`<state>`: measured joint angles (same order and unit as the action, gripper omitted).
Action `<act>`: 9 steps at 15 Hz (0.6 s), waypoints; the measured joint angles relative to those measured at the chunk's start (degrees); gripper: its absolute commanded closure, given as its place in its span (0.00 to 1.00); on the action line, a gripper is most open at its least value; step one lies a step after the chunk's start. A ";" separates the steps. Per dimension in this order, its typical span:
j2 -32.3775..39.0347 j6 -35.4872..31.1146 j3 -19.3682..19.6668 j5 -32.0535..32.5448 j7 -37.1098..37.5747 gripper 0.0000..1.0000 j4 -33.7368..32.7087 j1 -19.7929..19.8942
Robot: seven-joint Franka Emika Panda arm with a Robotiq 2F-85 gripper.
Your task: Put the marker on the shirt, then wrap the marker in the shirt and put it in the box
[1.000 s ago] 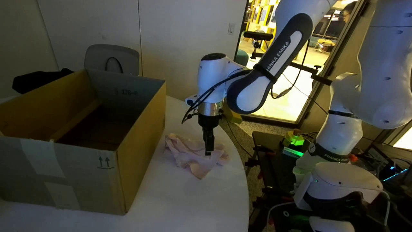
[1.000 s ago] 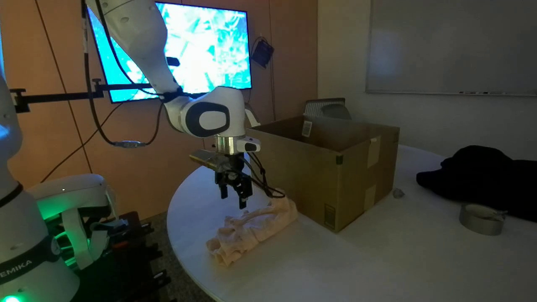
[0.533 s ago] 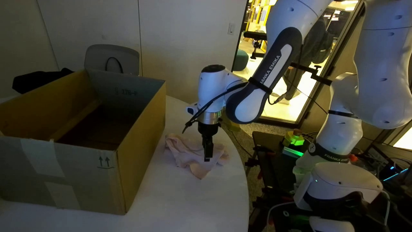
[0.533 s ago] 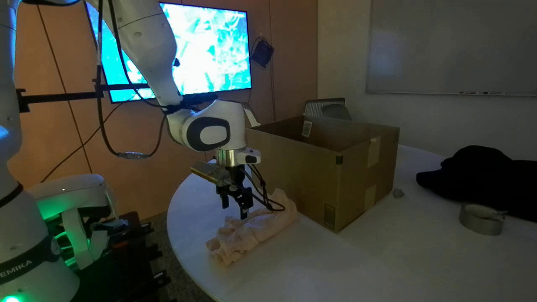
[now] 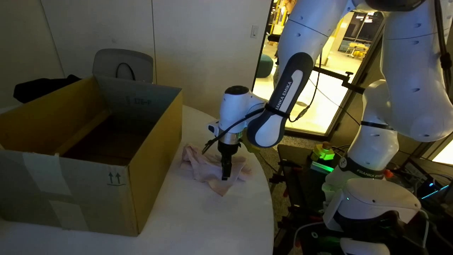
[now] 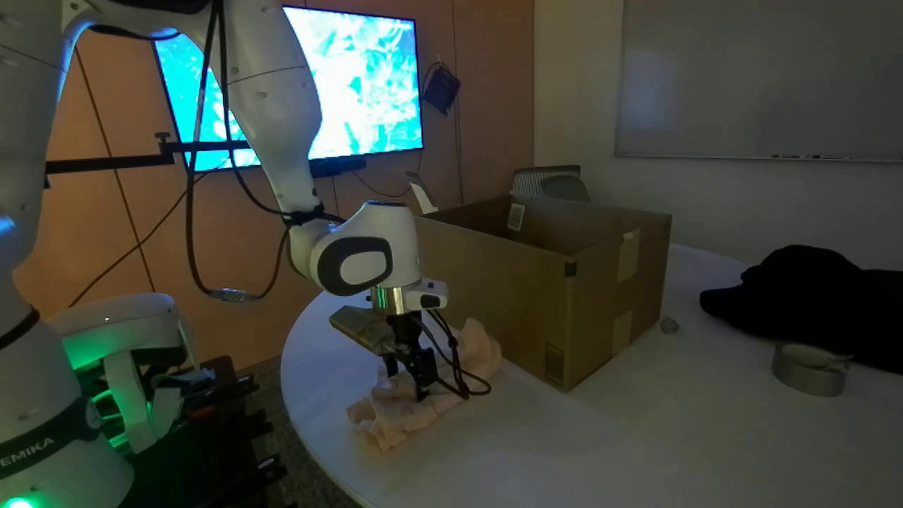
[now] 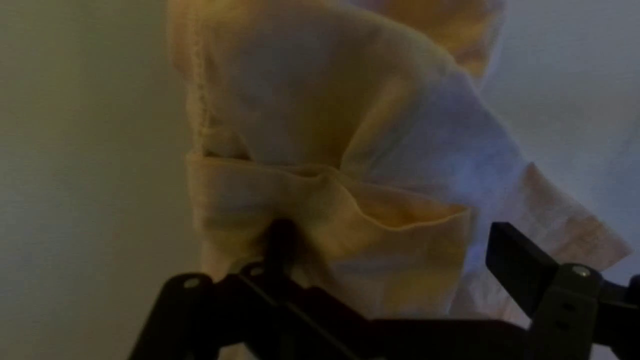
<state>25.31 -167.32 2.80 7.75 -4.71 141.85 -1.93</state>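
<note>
The Robotiq gripper (image 6: 407,383) points downward, slightly tilted, over a crumpled pale pink shirt (image 5: 212,169). In an exterior view, the shirt lies on the white table (image 5: 219,226) at the centre of the frame, just beside a cardboard box (image 5: 157,156), which takes up the left of the frame, open at the top, with a pair of printed arrows (image 5: 115,179) on its near face. The Franka Emika Panda arm (image 5: 286,94) descends from the upper right.

In the wrist view, the shirt runs from the top of the frame to the bottom, a folded edge crossing its middle from left to right. The jaws stand wide apart, one lower left of centre and one at lower right, with the shirt visible between them; whether their tips touch it cannot be told.

In an exterior view, the shirt lies at lower centre, partly hidden by the gripper, with the box to its upper right. At the right, a black cloth (image 6: 811,307) rests on the table, a roll of grey tape (image 6: 808,374) just in front of it. A lit television screen (image 6: 367,85) occupies the upper left, and a whiteboard (image 6: 762,77) the upper right.
</note>
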 measured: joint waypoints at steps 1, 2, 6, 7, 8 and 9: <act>0.92 -0.93 0.83 0.33 0.43 0.00 -0.18 -0.66; 1.76 -1.61 1.55 0.48 0.83 0.00 -0.46 -1.32; 3.87 -2.88 3.29 0.50 2.26 0.00 -1.46 -3.31; 4.10 -2.88 3.51 0.50 2.54 0.25 -1.63 -3.53; 4.30 -2.85 3.61 0.50 2.75 0.27 -1.80 -3.58; 4.45 -2.80 3.67 0.50 2.95 0.34 -1.97 -3.58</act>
<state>29.76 -170.12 6.48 8.24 -1.76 139.89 -5.51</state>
